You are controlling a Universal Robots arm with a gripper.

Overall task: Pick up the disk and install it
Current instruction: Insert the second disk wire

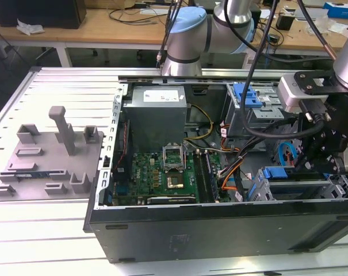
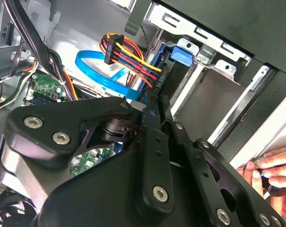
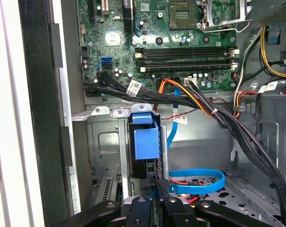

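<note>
Right now the gripper point(image 3: 157, 189) is pinching the edge of the disk point(image 3: 145, 142) with fingers pressed together on it, holding it on edge, long axis running straight out from the fingertips into the drive cage point(image 3: 102, 142) slot.

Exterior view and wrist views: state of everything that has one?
Black tower computer case: on its side, side panel off.
Disk with bright blue plastic bracket: on edge, partly in grey metal drive cage.
Processor socket: cover raised.
Black memory slots: empty.
Hand: at disk's edge.
</note>
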